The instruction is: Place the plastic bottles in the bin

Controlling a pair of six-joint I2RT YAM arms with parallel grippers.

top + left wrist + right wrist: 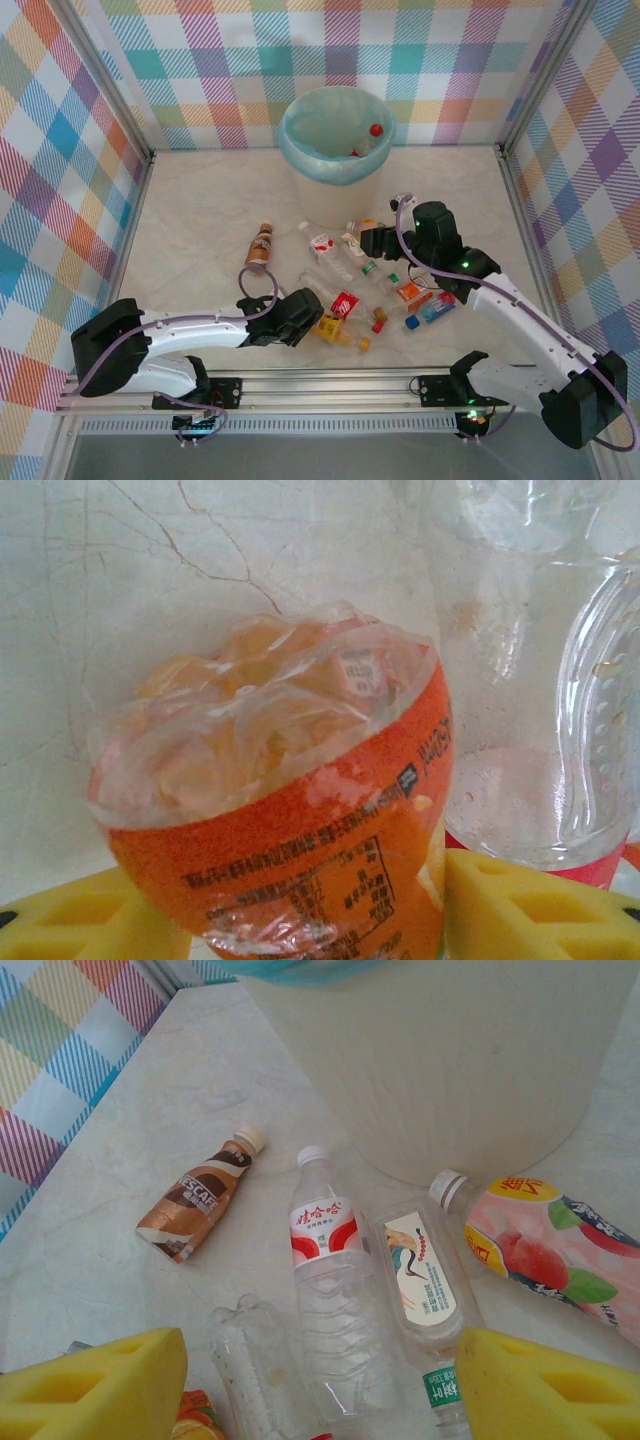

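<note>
I'm on the pick with the left arm. Its end effector (pixel 300 920) straddles the base end of the orange-labelled bottle (pixel 290 820), which lies at the 7 o'clock edge of the heap of plastic bottles (pixel 365 285) in the middle of the table (pixel 200 210). The jaws stand about half open, with a yellow pad (pixel 70 925) at either side of the bottle. They look right up against the label, but I cannot tell whether they have a firm hold yet.

To do this well, I'd want the squeeze to land on the labelled body rather than the crumpled clear base. The plastic looks thin and will probably give, so I'd tighten gently until it stops yielding. A clear bottle (pixel 540 730) lies just beside it at 1 o'clock, so I'd lift straight up before swinging, to avoid dragging that neighbour along. Then I'd carry it to the bin (pixel 338 135) at 12 o'clock on the table and let go over the middle of the opening, above the teal liner. One red-capped bottle (pixel 372 133) is already inside.

The right end effector (pixel 320 1390) hangs over the heap's 12 o'clock side with its jaws apart and nothing between them. Below it lie the brown Nescafé bottle (pixel 200 1200), a red-and-white-labelled water bottle (pixel 325 1260) and a pink peach-drink bottle (pixel 545 1250). It sits between the heap and the bin, so I'd route the left arm around it
</note>
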